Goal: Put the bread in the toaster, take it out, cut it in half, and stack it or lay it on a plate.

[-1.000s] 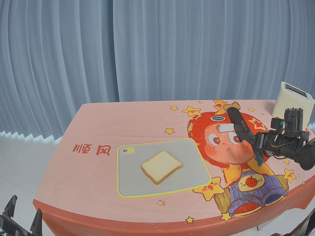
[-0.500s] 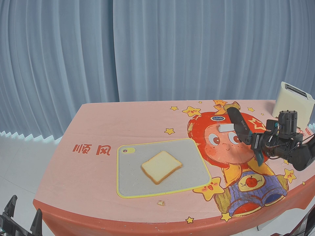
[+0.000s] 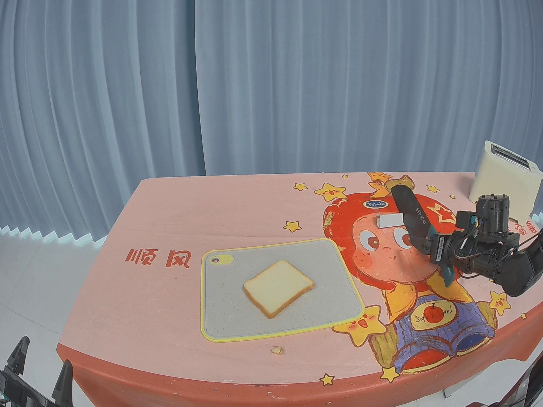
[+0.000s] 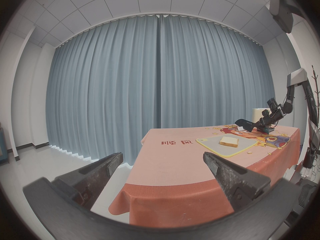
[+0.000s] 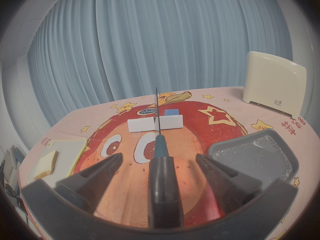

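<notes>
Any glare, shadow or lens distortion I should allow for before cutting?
Head view: curtain folds bow outward, and there is only a faint shadow under the bread. Left wrist view: strong fisheye bending, dark corners. Right wrist view: dark corners too, and speckled glare on the grey tray.

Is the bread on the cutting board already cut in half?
No, the bread lies on the cutting board as one whole slice, with no cut through it.

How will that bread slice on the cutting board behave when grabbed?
The bread slice looks soft and thick, so it likely feels light and squashes under a tight pinch. Lying flat on the cutting board, it probably slides rather than rolls.
</notes>
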`<state>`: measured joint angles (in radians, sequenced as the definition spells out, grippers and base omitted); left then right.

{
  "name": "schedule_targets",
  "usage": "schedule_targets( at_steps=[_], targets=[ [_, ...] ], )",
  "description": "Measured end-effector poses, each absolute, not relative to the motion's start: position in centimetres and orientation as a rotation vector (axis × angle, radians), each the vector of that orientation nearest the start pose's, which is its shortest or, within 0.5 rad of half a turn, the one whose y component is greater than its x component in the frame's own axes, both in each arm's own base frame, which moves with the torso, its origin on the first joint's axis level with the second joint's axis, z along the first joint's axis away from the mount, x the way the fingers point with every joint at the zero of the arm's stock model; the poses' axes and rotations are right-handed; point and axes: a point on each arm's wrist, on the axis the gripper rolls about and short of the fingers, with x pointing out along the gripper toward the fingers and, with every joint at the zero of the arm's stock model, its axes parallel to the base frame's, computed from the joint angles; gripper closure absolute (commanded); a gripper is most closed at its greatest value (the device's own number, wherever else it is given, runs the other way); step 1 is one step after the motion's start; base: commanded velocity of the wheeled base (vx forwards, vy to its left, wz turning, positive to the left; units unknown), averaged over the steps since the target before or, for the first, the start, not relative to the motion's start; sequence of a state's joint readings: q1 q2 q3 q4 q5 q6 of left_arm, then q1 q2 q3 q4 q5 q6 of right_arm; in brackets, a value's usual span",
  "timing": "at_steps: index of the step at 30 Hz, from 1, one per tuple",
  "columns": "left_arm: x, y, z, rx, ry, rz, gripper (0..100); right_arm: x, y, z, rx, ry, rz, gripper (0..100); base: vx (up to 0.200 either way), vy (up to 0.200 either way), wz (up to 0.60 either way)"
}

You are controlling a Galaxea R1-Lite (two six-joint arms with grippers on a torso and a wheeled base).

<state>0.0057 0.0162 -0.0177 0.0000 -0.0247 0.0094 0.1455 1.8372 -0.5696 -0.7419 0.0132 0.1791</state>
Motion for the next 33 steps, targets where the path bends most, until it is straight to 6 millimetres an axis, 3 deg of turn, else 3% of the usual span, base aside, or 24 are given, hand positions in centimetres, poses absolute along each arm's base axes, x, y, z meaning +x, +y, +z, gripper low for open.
schedule_targets(
  at_steps=[33],
  targets=[
    [-2.3,-0.1,8.1,0.009,-0.002,-0.019,0,27.5,4.5,10.8,0.130,0.493,0.121,100,0.000,0.000,0.00]
  ],
)
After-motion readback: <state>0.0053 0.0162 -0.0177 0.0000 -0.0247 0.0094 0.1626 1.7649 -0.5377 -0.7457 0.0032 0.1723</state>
